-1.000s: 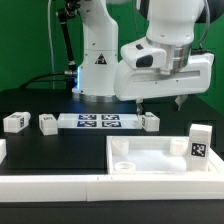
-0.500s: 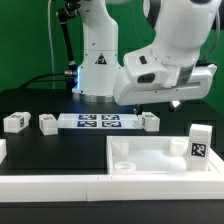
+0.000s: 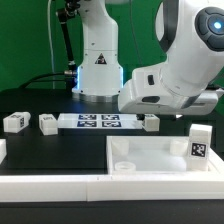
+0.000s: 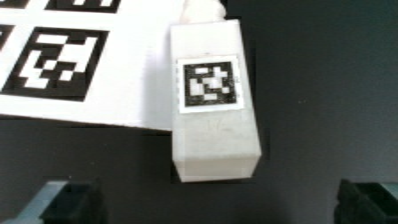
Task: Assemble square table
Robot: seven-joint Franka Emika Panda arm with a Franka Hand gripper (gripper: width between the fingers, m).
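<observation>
**End effector [image 4: 215, 203] spread wide over a lying table leg**

You have the fingers [image 4: 68, 200] fully apart and pinching nothing; between them is only black bench [image 4: 320, 100]; the target leg [image 4: 215, 100] lies flat just ahead of them, tag face up. That wide stance looks like preparation: I judge you are lining up so the jaws can come down around the block's narrow sides; its near end sits short of the line between the fingertips, so the approach looks unfinished.

The wrist view gives you what the exterior view cannot: the finger gap, the tag on the target leg, and how tightly the leg lies beside the marker board [image 4: 63, 60]; whether the two touch, you cannot tell.

In the exterior view the arm [image 3: 170, 85] hides the fingers, but the rest of the task shows. The tabletop panel [image 3: 160, 158] lies at the front toward the exterior view's right, rim and socket upward, presumably to receive legs. An upright leg [image 3: 198, 143] stands at its far right corner; a far-left leg [image 3: 14, 122] and a neighbour leg [image 3: 47, 123] lie left of the board, well apart from the panel.
</observation>
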